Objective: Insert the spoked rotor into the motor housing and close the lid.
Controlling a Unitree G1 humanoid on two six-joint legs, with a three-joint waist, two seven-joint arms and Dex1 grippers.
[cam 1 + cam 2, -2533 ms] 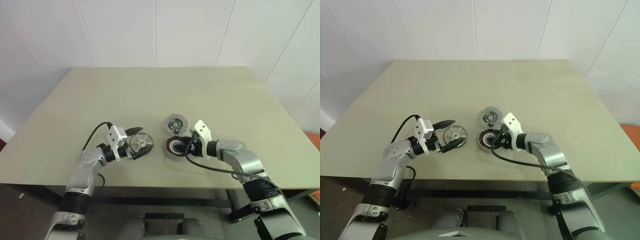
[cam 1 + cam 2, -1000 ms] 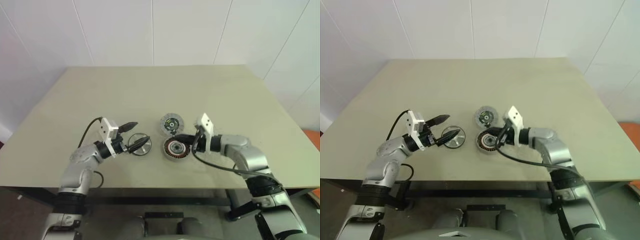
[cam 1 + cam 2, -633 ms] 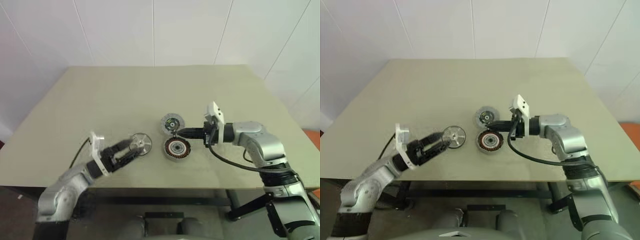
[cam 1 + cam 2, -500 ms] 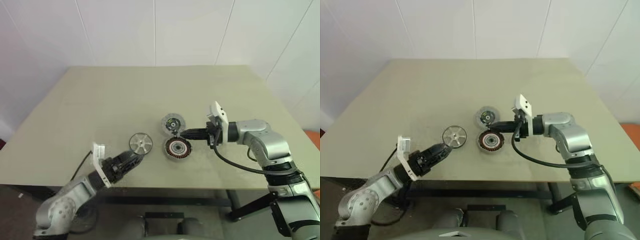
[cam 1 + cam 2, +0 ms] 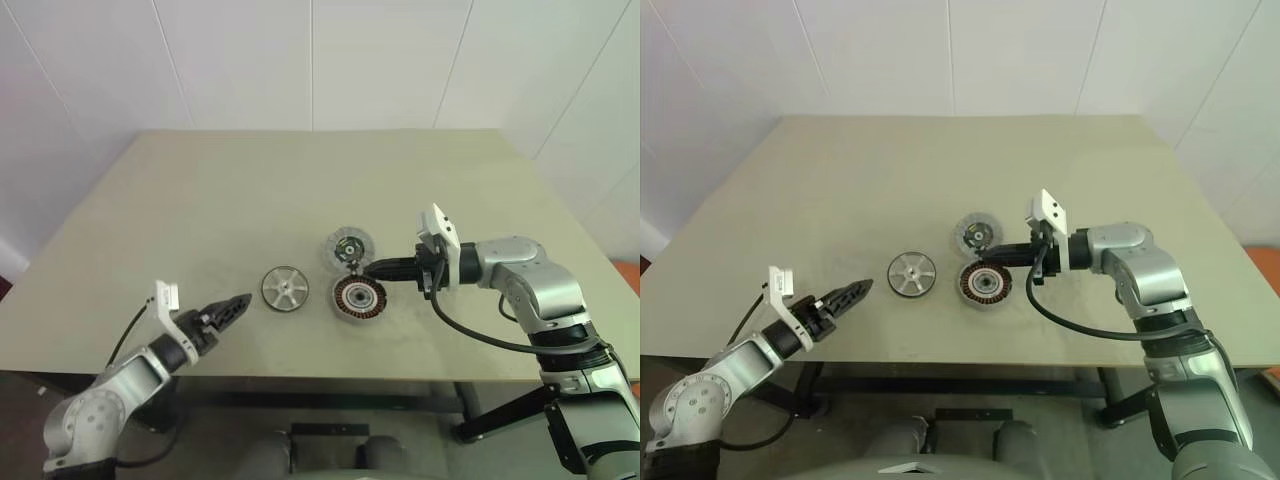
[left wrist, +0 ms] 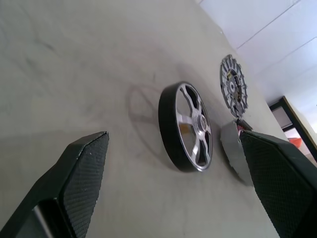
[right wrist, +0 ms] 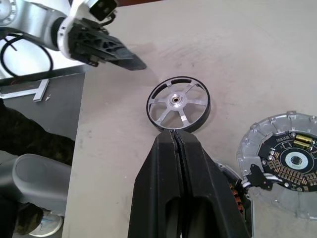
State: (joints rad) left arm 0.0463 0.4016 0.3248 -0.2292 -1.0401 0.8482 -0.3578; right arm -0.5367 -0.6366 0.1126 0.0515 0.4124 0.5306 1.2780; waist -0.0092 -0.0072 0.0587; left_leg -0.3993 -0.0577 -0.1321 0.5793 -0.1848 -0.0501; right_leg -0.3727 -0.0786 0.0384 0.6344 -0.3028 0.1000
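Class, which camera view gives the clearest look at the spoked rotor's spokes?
The right wrist view: the spoked rotor lies face-on, every spoke visible. The left wrist view shows it obliquely, close between the open fingers. Both eye views show it small on the table.

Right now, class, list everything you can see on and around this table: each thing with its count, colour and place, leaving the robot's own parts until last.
table: one, beige, against a white wall.
spoked rotor: one, black rim with silver spokes, lying flat near the front edge, left of the other discs.
motor housing: one, silver-grey with copper windings, right of the rotor.
lid: one, light grey, just behind the housing.
left hand: one, black fingers, open, left of the rotor, apart from it.
right hand: one, black fingers, shut, above the housing's right edge.
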